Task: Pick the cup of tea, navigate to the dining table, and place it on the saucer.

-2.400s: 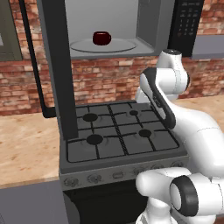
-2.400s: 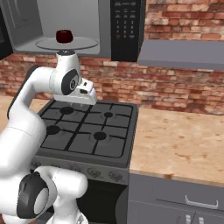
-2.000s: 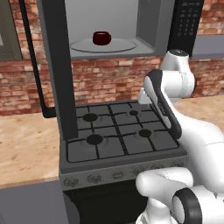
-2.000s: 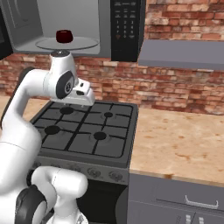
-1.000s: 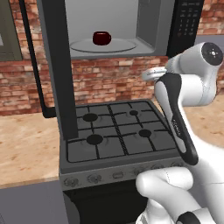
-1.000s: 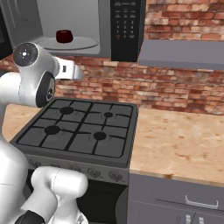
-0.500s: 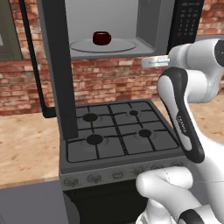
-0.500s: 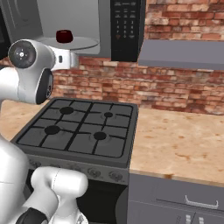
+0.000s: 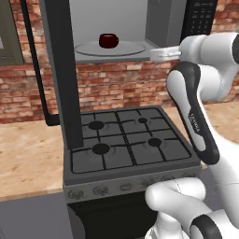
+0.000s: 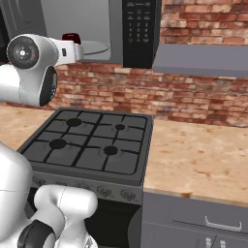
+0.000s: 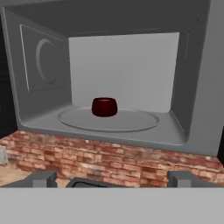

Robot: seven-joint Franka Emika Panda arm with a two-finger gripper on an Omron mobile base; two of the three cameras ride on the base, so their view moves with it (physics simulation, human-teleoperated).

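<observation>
Left base view: cup of tea [image 9: 108,40] on the round glass turntable [image 9: 135,48] inside the open microwave [image 9: 158,21], mounted high above the stove [image 9: 123,144]. Microwave door [image 9: 59,70] swung wide, hanging dark in front of the brick wall [image 9: 116,86]. Dark control panel [image 9: 200,18] at the microwave's right edge, markings too small to read. Small pale lettering on the arm's black link, too small to read. Arm raised at right, wrist level with the microwave floor, well apart from the cup.

Right base view: cup of tea [image 10: 71,38] partly hidden behind the white wrist, on the turntable [image 10: 96,47]. Keypad [image 10: 138,19] with rows of pale buttons, legends not legible. Grey shelf to the right, wood-grain counter [image 10: 193,160] beside the stove [image 10: 89,143]. Grey cabinet drawer [image 10: 208,223] below the counter.

Hand view: gripper [image 11: 112,180] spread to its full width, holding nothing, both tips low at the frame's bottom, one fingertip [image 11: 43,178] at left. Cup of tea [image 11: 104,106] dead ahead, upright, left of centre on the turntable [image 11: 131,121], well beyond the tips. Microwave cavity [image 11: 43,65] grey, a round vent shape on its left wall. Brick course under the microwave sill.
</observation>
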